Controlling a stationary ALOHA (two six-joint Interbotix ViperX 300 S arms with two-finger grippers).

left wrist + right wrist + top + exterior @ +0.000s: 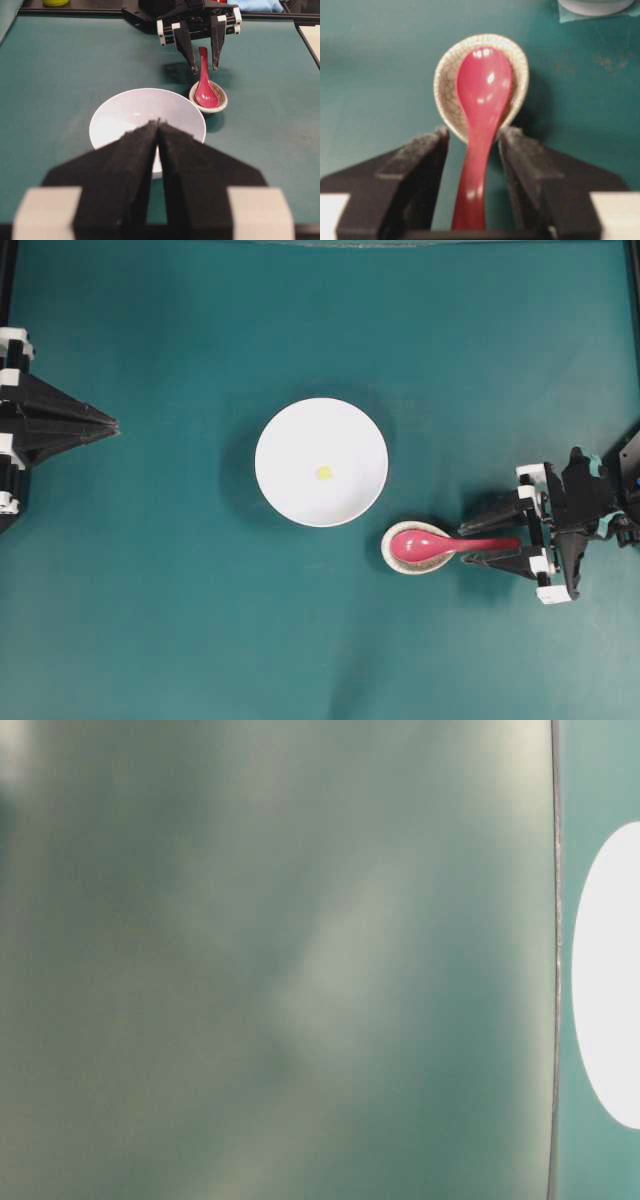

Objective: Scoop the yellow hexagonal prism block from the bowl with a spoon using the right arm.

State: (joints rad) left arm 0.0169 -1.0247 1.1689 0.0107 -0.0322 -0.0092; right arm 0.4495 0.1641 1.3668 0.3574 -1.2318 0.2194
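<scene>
No text, label, brand, number or sign can be read in any view.

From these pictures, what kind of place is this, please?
Probably a robot lab bench, not a kitchen: a bare teal mat with black arms at both sides, and only a white bowl with a small yellow block in it and a spoon on its rest, staged for practice.
</scene>
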